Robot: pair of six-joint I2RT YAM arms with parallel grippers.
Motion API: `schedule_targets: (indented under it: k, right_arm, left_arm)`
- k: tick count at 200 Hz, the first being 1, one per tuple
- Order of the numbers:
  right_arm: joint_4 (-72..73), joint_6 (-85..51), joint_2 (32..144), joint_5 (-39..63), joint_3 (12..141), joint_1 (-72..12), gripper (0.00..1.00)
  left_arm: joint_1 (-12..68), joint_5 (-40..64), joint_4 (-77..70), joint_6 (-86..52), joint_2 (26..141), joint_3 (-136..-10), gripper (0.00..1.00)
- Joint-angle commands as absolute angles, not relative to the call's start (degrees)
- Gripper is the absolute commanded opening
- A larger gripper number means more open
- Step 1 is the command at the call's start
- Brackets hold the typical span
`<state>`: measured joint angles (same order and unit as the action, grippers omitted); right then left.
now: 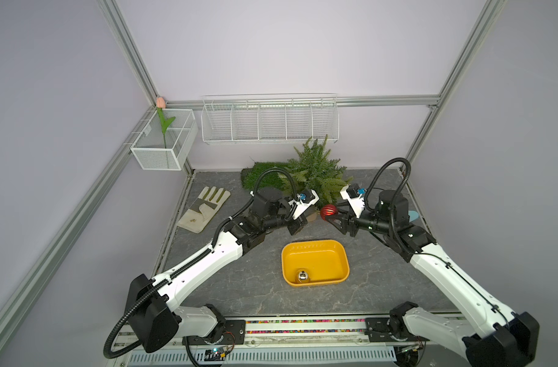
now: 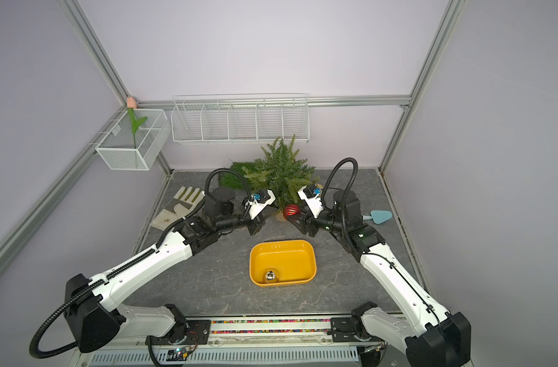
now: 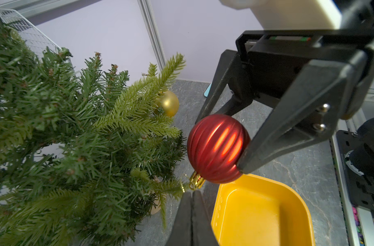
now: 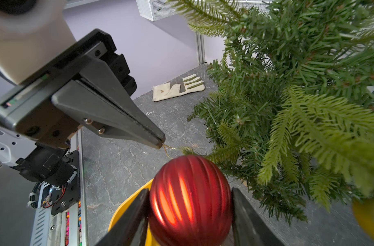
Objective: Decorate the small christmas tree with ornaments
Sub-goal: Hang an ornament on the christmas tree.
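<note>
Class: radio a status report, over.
Right claw shut on red ornament. Left claw shut on its gold loop. Gold ornament on tree, silver ornament in tub. No obstruction seen.

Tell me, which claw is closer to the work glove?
Left. The left gripper, pinching the gold string of the red ornament, is on the side of it facing the glove; the right gripper, clamped around the ornament, sits on the far side.

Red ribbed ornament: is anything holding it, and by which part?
The right gripper clamps the red ribbed ornament across its round body, one finger on each side. The left gripper, shut, pinches its gold hanging thread.
</note>
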<state>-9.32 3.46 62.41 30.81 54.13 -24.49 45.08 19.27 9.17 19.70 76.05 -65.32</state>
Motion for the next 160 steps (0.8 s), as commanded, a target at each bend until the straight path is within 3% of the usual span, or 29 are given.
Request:
schedule_targets:
  k: [1, 160]
  right_arm:
    - [-10.24, 4.82, 62.83, 29.70, 55.48, -24.87, 0.22]
    - [-14.28, 6.20, 60.30, 29.76, 56.02, -25.92, 0.21]
  left_arm:
    - [44.69, 18.46, 7.78, 19.60, 76.92, -64.75, 0.00]
    - [44.38, 14.64, 6.73, 19.73, 76.53, -63.11, 0.00]
